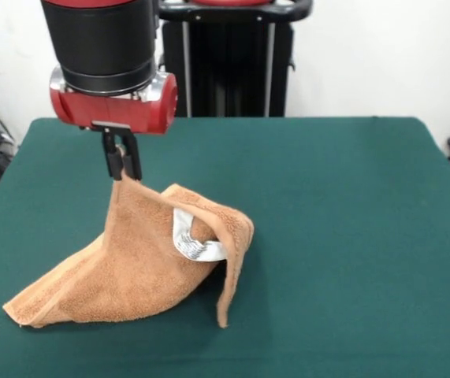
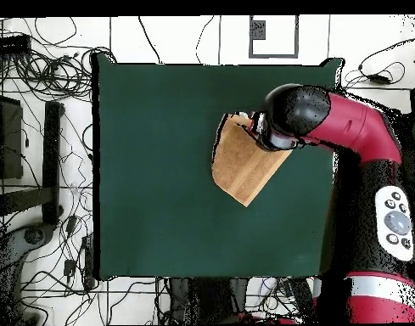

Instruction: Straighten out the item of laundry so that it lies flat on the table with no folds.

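Claw (image 1: 122,167), upper left of frame, pinches towel (image 1: 138,268) corner, lifting it so folds drop out; lower edge drags on counter (image 1: 351,205).

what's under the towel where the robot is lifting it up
The gripper holds the towel up by one corner; its lower edge rests on the green table. The tented cloth hides whatever is underneath.

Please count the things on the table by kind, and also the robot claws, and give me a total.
Towel: 1, orange-tan, one part lifted by the claw, the rest on the green table
Label on the towel: 1, white
Claw: 1, shut on the towel
Total: 3
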You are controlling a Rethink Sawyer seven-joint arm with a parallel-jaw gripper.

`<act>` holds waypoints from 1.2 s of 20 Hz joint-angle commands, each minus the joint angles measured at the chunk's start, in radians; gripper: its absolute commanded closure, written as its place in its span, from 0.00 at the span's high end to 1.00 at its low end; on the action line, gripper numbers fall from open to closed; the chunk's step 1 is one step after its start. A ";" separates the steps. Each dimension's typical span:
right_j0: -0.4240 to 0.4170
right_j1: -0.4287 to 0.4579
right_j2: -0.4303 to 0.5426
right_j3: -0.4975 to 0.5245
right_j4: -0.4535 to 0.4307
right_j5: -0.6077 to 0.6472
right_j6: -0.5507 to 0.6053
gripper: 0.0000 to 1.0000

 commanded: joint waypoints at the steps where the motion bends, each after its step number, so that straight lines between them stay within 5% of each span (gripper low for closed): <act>1: -0.024 0.085 0.155 -0.070 -0.052 0.086 -0.256 0.00; 24: 0.074 0.117 0.154 -0.144 -0.062 0.057 -0.072 0.00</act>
